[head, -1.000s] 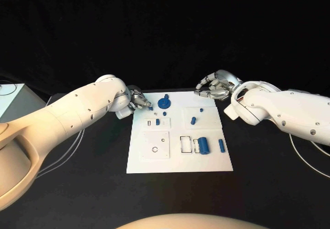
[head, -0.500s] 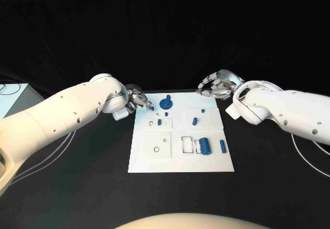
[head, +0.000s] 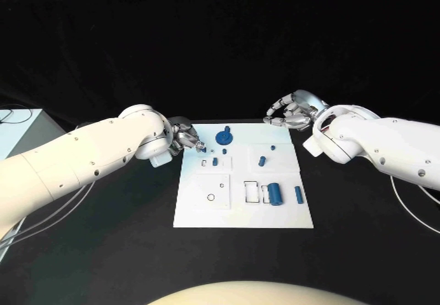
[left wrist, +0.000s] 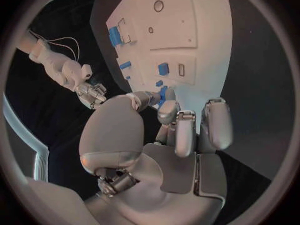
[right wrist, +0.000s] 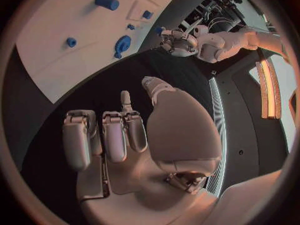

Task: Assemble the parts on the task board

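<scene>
I judge the job barely begun. On the board [head: 243, 210] several blue parts lie loose: a cylinder [head: 271, 192], a peg [head: 298, 194], a gear-like piece [head: 222, 136]. My left hand [head: 186, 138] hovers at the board's far left corner, fingers curled narrow; whether they pinch anything, I cannot tell. My right hand [head: 290, 111] waits beyond the far right corner, fingers curled in, holding nothing.

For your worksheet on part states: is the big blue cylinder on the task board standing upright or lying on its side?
Lying on its side: the big blue cylinder shows its long flank on the task board.
</scene>
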